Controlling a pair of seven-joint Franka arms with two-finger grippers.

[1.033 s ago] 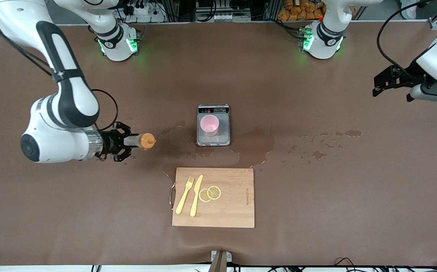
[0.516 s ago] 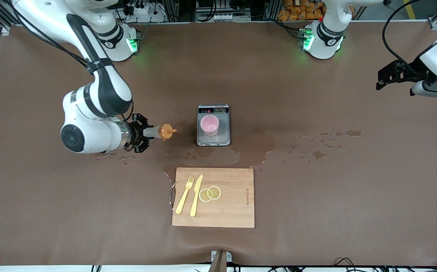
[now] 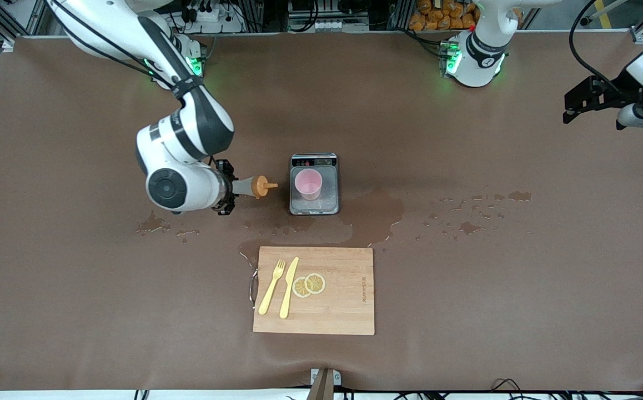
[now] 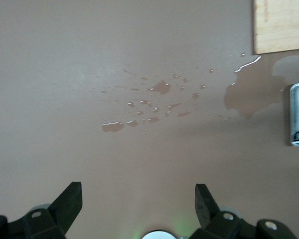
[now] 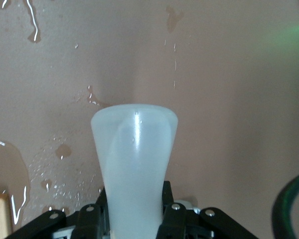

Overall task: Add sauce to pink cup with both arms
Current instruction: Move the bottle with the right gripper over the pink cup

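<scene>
The pink cup [image 3: 307, 183] stands on a grey scale [image 3: 330, 191] at the table's middle. My right gripper [image 3: 231, 190] is shut on the sauce bottle [image 3: 248, 188], held sideways above the table with its orange nozzle cap [image 3: 263, 186] pointing at the cup, a short gap from the scale. In the right wrist view the translucent bottle [image 5: 134, 164] sits between the black fingers [image 5: 177, 219]. My left gripper [image 3: 577, 103] is open and empty, up in the air over the left arm's end of the table; its wrist view shows its gripper [image 4: 138, 206] spread wide.
A wooden cutting board [image 3: 343, 311] with a yellow fork [image 3: 271, 287], knife [image 3: 289, 287] and lemon slices [image 3: 309, 284] lies nearer the front camera than the scale. Wet spills [image 3: 377, 214] spread around the scale and toward both ends of the table.
My right arm has carried the sauce bottle toward the scale and cup, swinging in from its end of the table. My left gripper has drifted slightly toward its arm's end and toward the bases.
</scene>
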